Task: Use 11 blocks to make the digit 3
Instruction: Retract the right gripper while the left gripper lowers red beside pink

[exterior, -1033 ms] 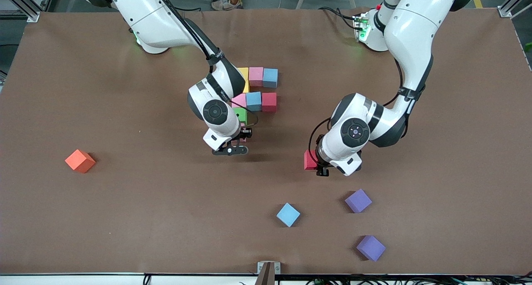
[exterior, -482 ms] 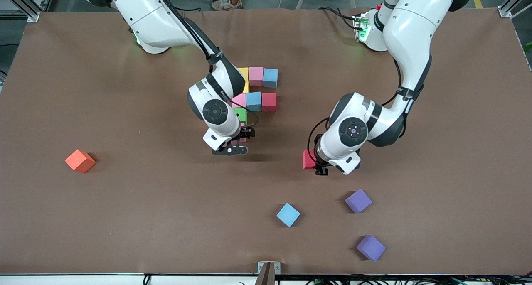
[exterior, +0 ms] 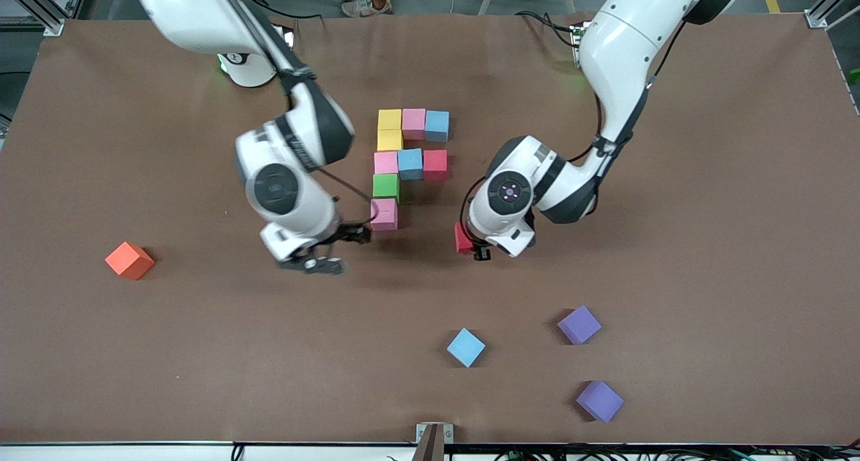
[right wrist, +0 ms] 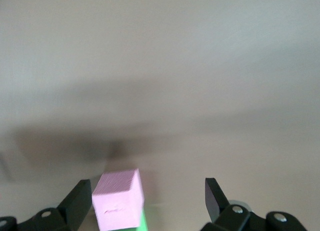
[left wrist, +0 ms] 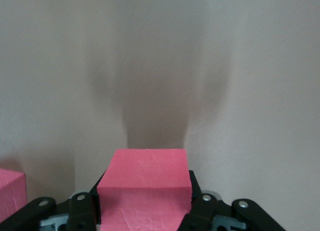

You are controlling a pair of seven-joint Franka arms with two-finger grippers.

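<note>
While gripping a red block (exterior: 462,238), left gripper (exterior: 474,247) up over bare table just toward the left arm's end from the figure (exterior: 406,162); in the left wrist view, block (left wrist: 145,188) pinched between both fingers (left wrist: 202,206), nothing beneath but brown table (left wrist: 240,91). Right gripper (exterior: 321,254) spread wide and empty, over the table beside the lowest pink block (exterior: 383,214), toward the right arm's end; same pink block (right wrist: 117,200) seen loose between the parted fingers (right wrist: 80,203) in the right wrist view, with a sliver of green at its edge. Nine blocks down so far: yellow (exterior: 390,119), pink (exterior: 414,123), blue (exterior: 437,126) across the farthest row, yellow (exterior: 389,140) below, then pink (exterior: 385,162), blue (exterior: 410,164), red (exterior: 435,164), then green (exterior: 385,186) and that lowest pink. Loose, nearer the camera: a blue block (exterior: 465,347) and two purple ones (exterior: 579,324) (exterior: 599,400), well apart. Orange cube (exterior: 130,260) alone toward the right arm's end. No obstacle between red block and figure.
</note>
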